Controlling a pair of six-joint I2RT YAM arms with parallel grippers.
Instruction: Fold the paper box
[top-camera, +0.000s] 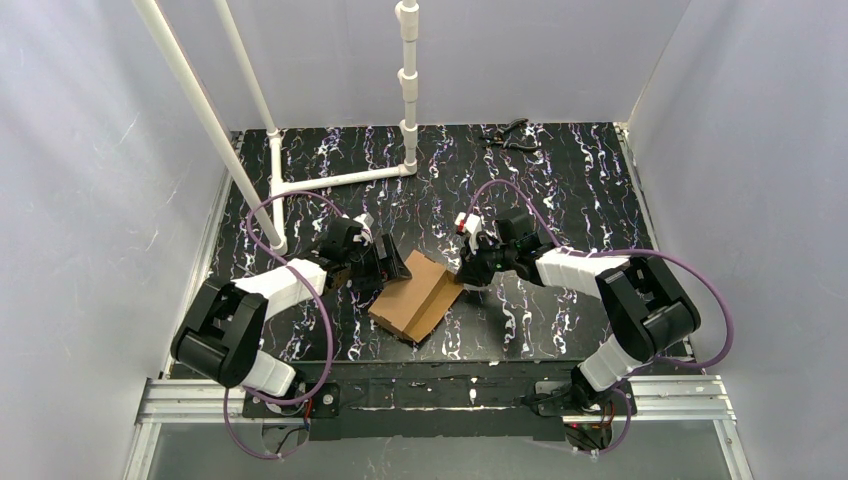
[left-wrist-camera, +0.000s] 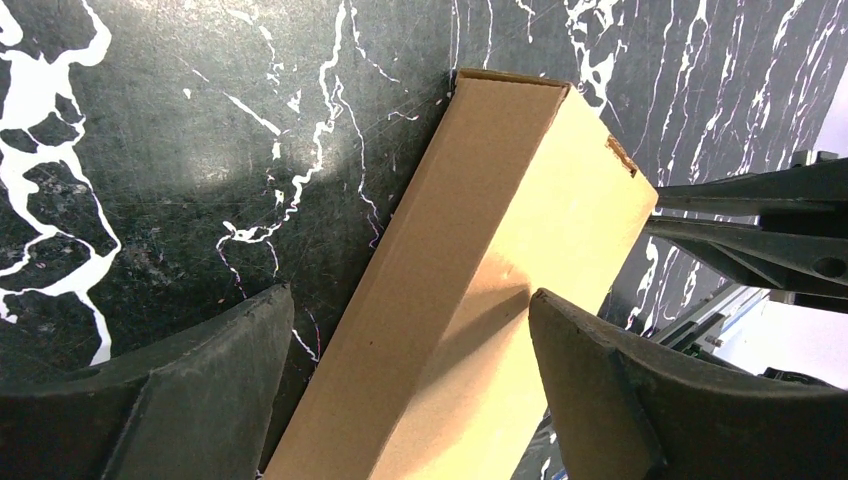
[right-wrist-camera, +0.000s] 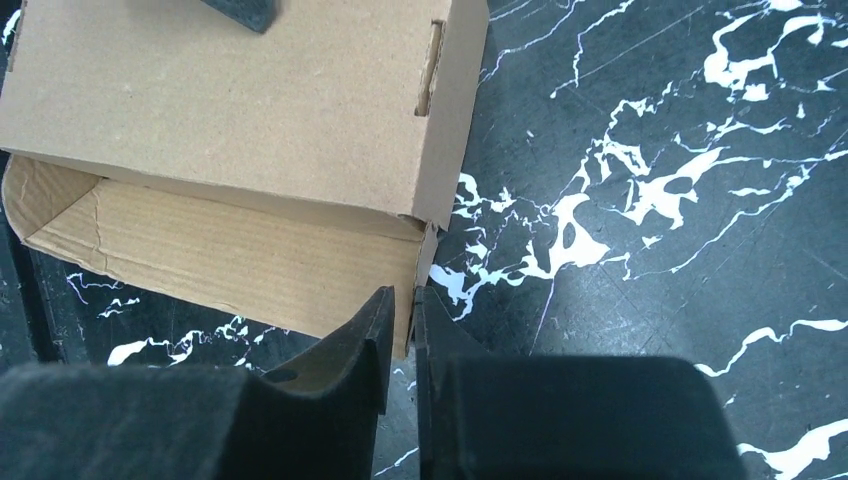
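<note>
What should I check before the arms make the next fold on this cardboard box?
1. Right gripper has a hold: ok. It is closed on a thin wall edge at the open end of the paper box.
2. Left gripper is free to act: ok. Its jaws are wide open with the box between them.
3. Box end is closed: not ok. The end facing the right wrist camera gapes, showing the inner liner.
4. Slot is unobstructed: ok. It lies uncovered near the top panel's edge.
5. Box sits flat on the table: cannot tell.
6. Dark tool is out of the way: ok. It lies at the far edge.
</note>
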